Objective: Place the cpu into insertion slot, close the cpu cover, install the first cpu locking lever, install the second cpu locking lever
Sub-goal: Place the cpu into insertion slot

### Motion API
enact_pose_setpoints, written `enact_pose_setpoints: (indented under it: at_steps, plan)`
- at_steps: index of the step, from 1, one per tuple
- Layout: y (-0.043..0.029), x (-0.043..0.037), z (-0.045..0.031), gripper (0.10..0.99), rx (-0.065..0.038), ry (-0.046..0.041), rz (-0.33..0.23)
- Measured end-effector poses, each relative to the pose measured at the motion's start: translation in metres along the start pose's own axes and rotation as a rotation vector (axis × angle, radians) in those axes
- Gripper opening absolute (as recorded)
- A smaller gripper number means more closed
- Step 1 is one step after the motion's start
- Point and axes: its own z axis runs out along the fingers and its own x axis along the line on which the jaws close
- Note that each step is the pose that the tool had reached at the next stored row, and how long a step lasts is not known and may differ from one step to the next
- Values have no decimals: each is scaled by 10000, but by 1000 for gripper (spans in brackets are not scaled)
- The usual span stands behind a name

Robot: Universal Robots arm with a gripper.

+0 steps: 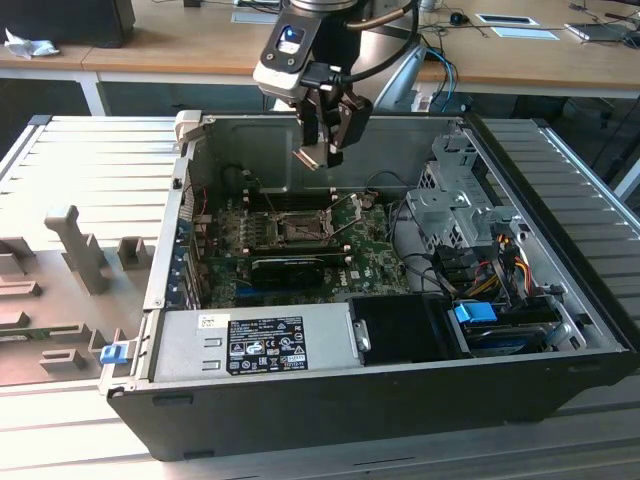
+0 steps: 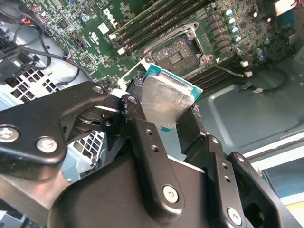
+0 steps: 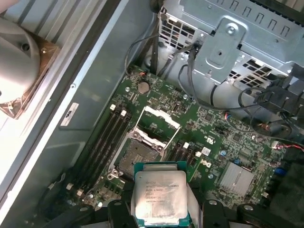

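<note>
Second wrist view has the gripper (image 2: 165,104) closed on the cpu (image 2: 167,92), one black finger against each of two opposite edges; the chip is oblong, so one pair of sides runs longer, and its pale metal face is turned toward the wrist with a green border showing round it; in the first wrist view the cpu (image 3: 159,194) sits between the fingers (image 3: 118,211) with its sides turned out of line with the sides of the insertion slot (image 3: 135,154); in the exterior view the gripper (image 1: 325,152) hangs well above the insertion slot (image 1: 295,228), apart from it; the slot lies bare and dark, and the cpu cover (image 3: 156,122) stands swung up at the slot's edge away from the chip; memory slots (image 3: 102,137) run close along the slot's sides on the motherboard (image 3: 213,142); room straight above the slot is open; the drive cage (image 3: 237,42) and its cables (image 3: 190,80) stand well off to one side of the slot, inside the computer case (image 1: 400,400).
</note>
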Motion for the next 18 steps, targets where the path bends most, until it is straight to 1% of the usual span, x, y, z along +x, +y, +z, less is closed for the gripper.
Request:
enact_pose_setpoints:
  at_steps: [18]
  plan:
    - [-1,0,16,525,-22,-112,1266]
